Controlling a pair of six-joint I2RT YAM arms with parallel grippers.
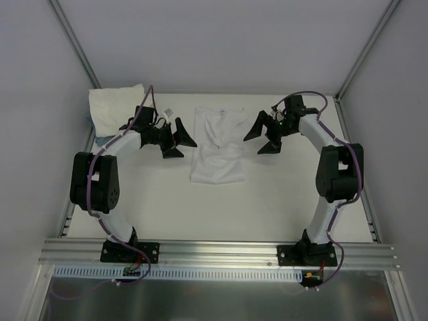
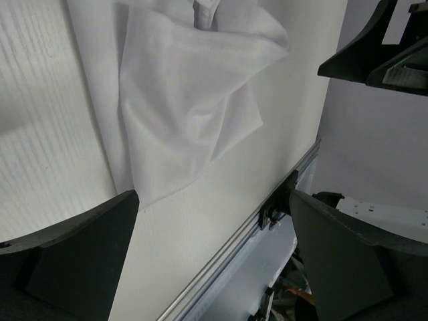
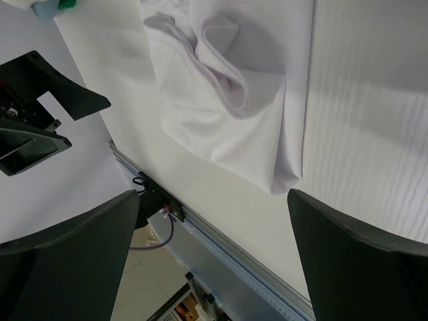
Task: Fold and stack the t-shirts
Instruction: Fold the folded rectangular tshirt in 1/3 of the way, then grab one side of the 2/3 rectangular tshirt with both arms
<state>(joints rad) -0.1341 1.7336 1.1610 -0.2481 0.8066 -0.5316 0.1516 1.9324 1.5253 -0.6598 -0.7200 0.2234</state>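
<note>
shirt: partly folded t-shirt [image 1: 219, 146] flat on tabletop [image 1: 281, 200], centre of frame, upper layer rumpled | pile: folded t-shirts [image 1: 117, 108] upper left | left hand [image 1: 181, 144] and right hand [image 1: 261, 139]: wide open, empty, flanking it | advice: likely smooth wrinkles, grip matching corners evenly before next fold

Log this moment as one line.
left end effector open; right end effector open; t-shirt part-folded between them, not held; folded stack far left
</note>
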